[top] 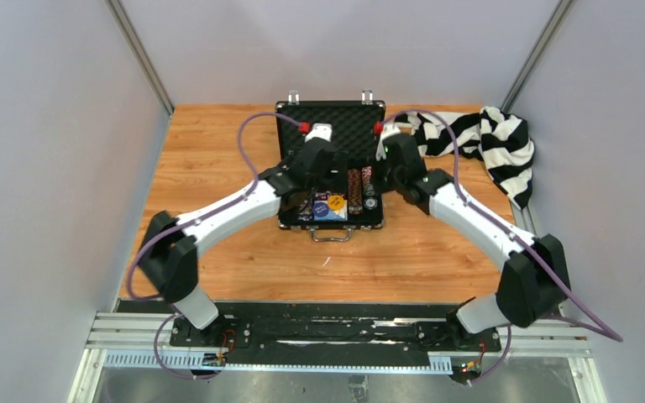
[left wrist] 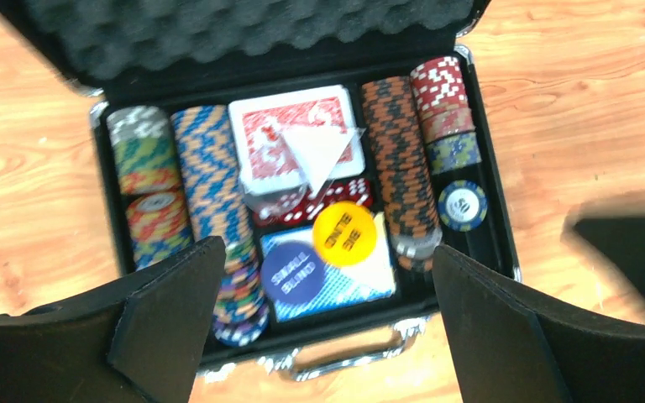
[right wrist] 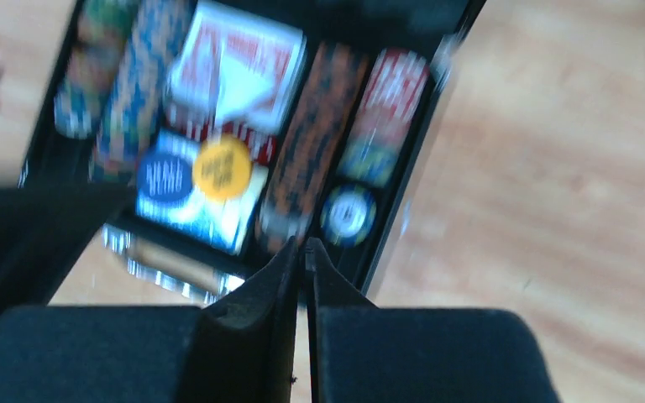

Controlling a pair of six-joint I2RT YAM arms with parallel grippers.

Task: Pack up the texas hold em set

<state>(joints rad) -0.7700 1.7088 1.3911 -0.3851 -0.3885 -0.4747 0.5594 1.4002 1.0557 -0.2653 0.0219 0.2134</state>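
Briefcase [left wrist: 243, 34] lid up, chips [left wrist: 214, 180] seated. Left jaws spread wide, right jaws pinched empty. I'd worry yellow button [left wrist: 345, 234] sits proud, blocking lid closure.

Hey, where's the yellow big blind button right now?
In the left wrist view, the yellow button lies in the middle of the briefcase, atop the blue card deck, right of the blue button and just below the red dice.
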